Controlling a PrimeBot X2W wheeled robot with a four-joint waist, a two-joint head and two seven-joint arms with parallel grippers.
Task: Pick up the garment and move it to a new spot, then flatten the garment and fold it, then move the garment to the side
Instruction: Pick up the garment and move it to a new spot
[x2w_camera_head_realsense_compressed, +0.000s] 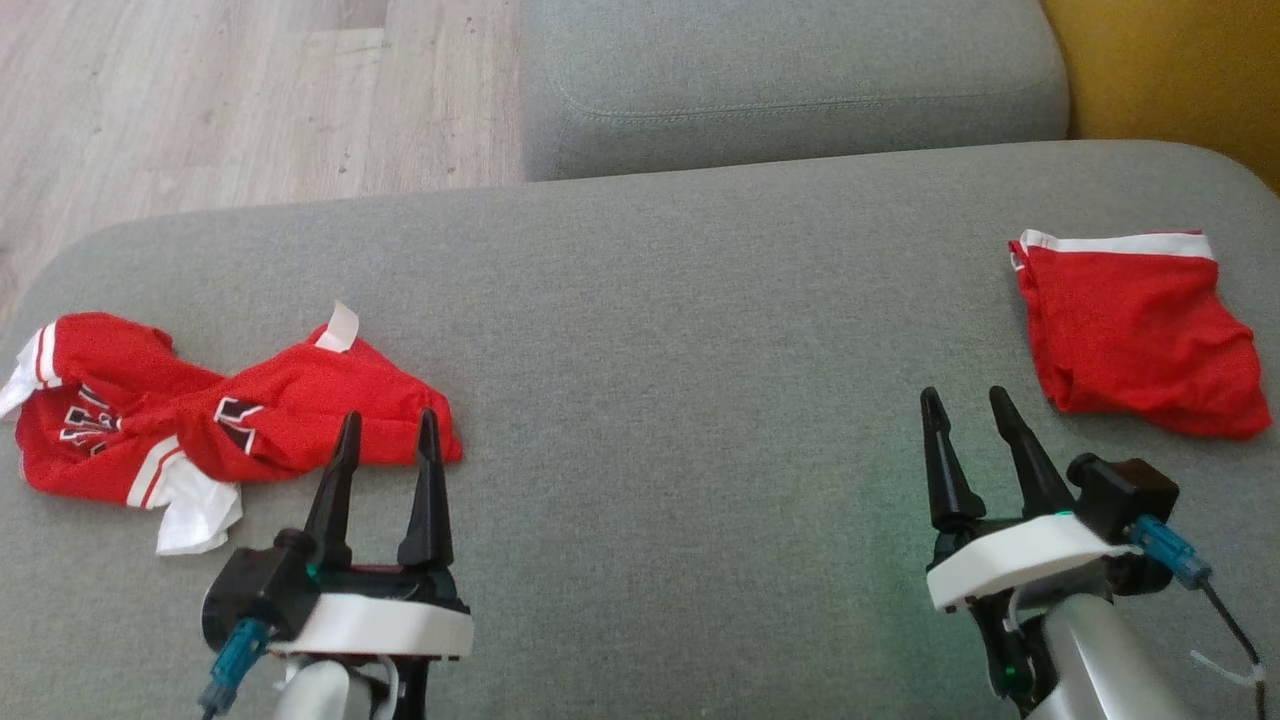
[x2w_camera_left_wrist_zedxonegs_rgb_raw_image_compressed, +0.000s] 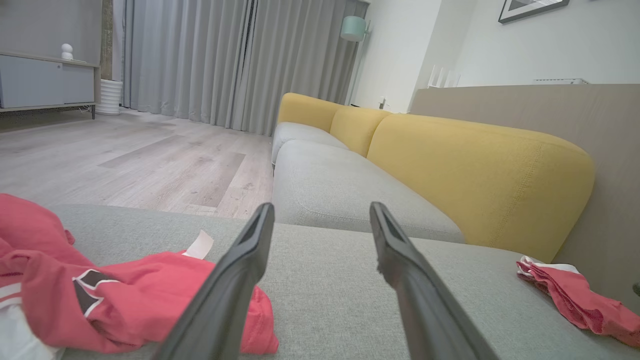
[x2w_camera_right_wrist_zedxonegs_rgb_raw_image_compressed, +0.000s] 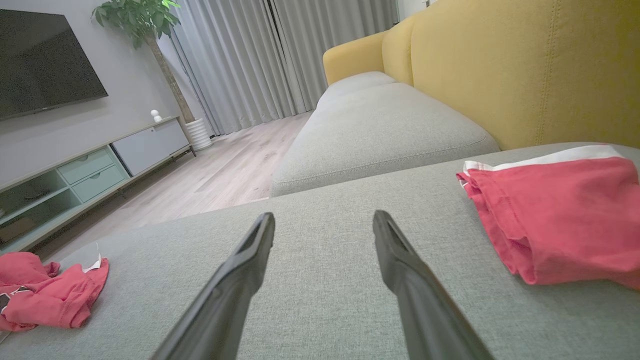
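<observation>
The crumpled red-and-white jersey (x2w_camera_head_realsense_compressed: 250, 410) lies at the left end of the grey fabric seat cushion (x2w_camera_head_realsense_compressed: 680, 350), not yet lifted. The left gripper (x2w_camera_head_realsense_compressed: 388, 420) and right gripper (x2w_camera_head_realsense_compressed: 965, 397) are held spread and empty over the cushion's near edge. The pick-up is judged to be in hand: a raised fold must be pinched first.

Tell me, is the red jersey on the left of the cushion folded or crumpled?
Crumpled. The red jersey lies bunched and twisted on the grey cushion, white trim sticking out unevenly.
</observation>
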